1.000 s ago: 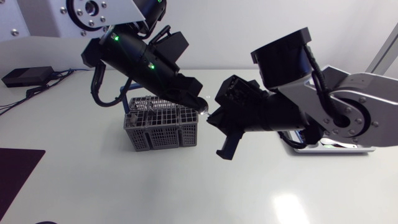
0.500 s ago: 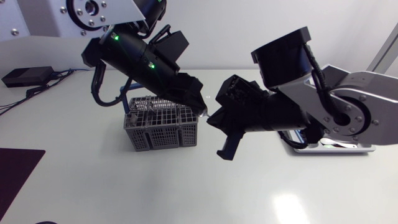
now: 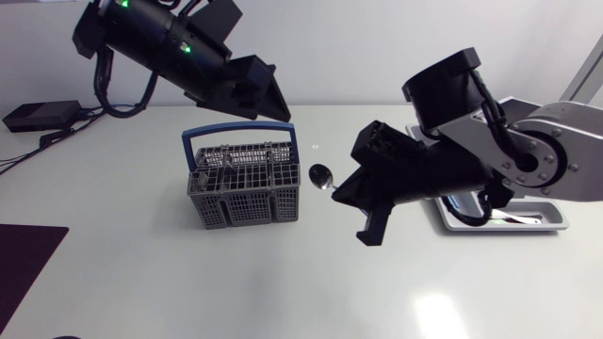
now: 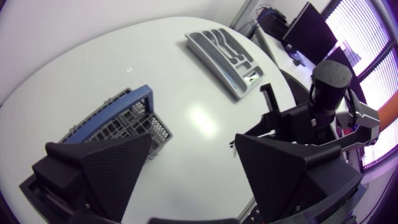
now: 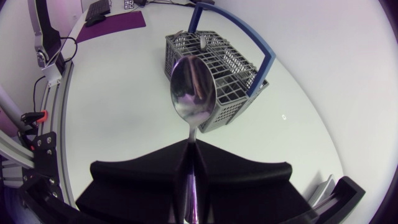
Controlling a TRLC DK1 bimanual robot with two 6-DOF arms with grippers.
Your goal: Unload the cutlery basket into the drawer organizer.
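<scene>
The grey wire cutlery basket (image 3: 243, 185) with a blue handle (image 3: 237, 134) stands left of the table's middle, and cutlery shows inside it. My right gripper (image 3: 341, 185) hovers just right of the basket, shut on the handle of a metal spoon (image 3: 320, 175). In the right wrist view the spoon (image 5: 193, 93) sticks out ahead of the shut gripper (image 5: 189, 163), with the basket (image 5: 214, 65) beyond it. My left gripper (image 3: 267, 92) hangs open high above the basket's back. Nothing is between its fingers (image 4: 109, 171), and the basket (image 4: 118, 124) lies below them. The grey drawer organizer (image 3: 509, 218) lies at the right, partly behind my right arm.
A black box (image 3: 41, 115) with cables sits at the back left. A dark mat (image 3: 26, 254) lies at the left front edge. In the left wrist view the organizer (image 4: 225, 52) lies well beyond the basket, with bare tabletop between them.
My left gripper has opened, let go of the spoon and risen up and to the left, away from the basket. My right gripper has shifted a little to the right with the spoon.
</scene>
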